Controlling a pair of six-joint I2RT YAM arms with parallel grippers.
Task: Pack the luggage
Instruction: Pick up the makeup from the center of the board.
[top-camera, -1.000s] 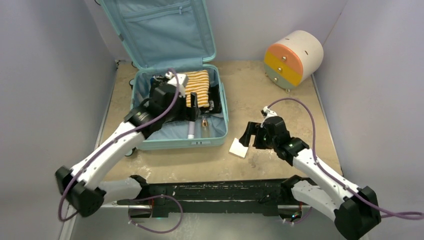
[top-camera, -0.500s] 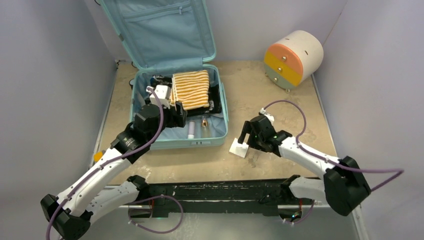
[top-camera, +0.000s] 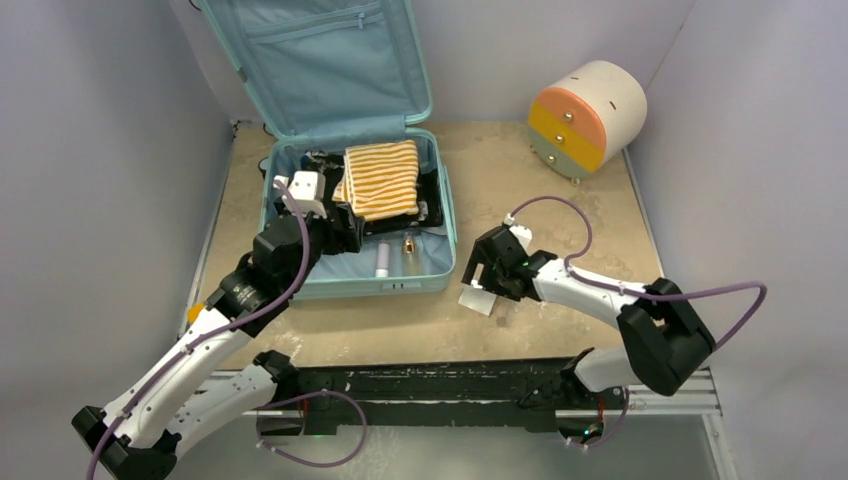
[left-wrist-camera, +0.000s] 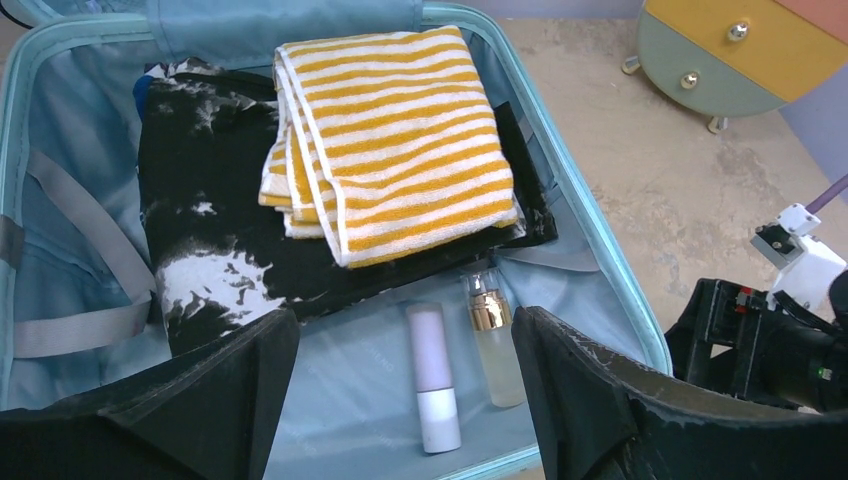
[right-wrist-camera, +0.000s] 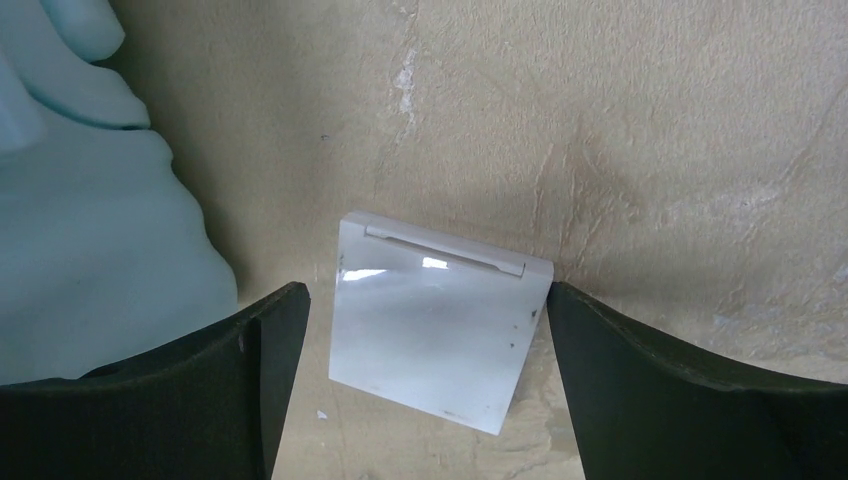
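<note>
The luggage (top-camera: 330, 80) has a smooth, hard plastic rim and soft matt cloth inside. In it, a fluffy striped towel (left-wrist-camera: 395, 140) lies on a black cloth (left-wrist-camera: 215, 230) with white speckles. By the luggage's front wall, a matt plastic tube (left-wrist-camera: 433, 375) lies beside a clear, shiny bottle (left-wrist-camera: 492, 345) with a gold cap. Just outside the luggage, a glossy white box (right-wrist-camera: 435, 325) rests on the rough, sandy-looking surface (right-wrist-camera: 650, 130).

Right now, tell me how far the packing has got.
Done: the striped towel lies on the black garment in the luggage, a lilac bottle and a clear bottle in front. In hand: the right gripper, open, straddles the white case on the table, not yet closed on it. The left gripper hangs open and empty above the luggage. Left: case in, lid shut.
</note>
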